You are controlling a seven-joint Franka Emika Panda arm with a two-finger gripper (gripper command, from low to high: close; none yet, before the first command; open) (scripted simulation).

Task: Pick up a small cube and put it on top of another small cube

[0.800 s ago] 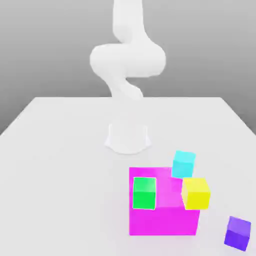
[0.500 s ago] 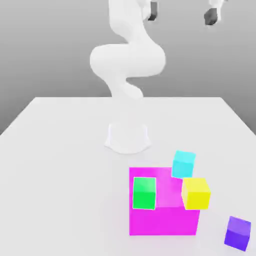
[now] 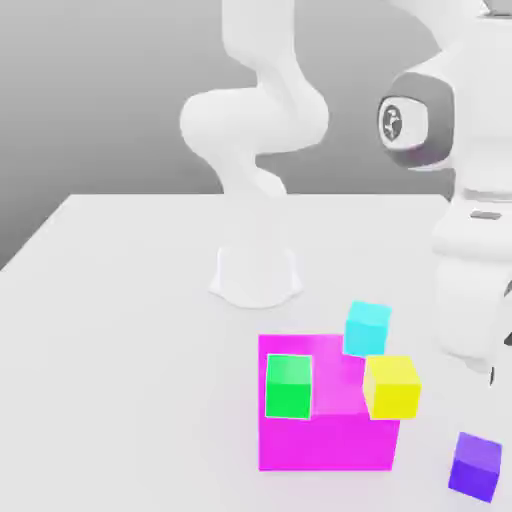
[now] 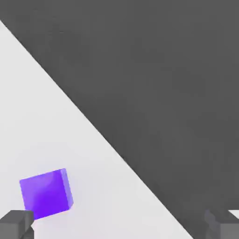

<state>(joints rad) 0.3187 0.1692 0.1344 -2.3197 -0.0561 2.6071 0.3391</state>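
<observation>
The small purple cube [image 3: 475,465] rests on the white table near the front corner on the exterior view's right, apart from the other blocks. The arm's white hand [image 3: 470,290] hangs above and slightly behind it. In the hand view the purple cube [image 4: 45,193] lies just beside one dark finger [image 4: 16,224], off to one side of the gap. My gripper [image 4: 119,228] is open with nothing between its fingers. A green cube [image 3: 288,386] and a yellow cube [image 3: 392,386] sit on the big magenta block [image 3: 325,430], and a cyan cube [image 3: 367,328] stands on it too.
The robot's base [image 3: 256,272] stands at the middle back of the table [image 3: 120,330]. In the hand view the table edge [image 4: 116,149] runs diagonally close to the purple cube, with dark floor beyond it.
The arm has swung down from the top of the exterior view to its right side, over the purple cube. None of the cubes has moved.
</observation>
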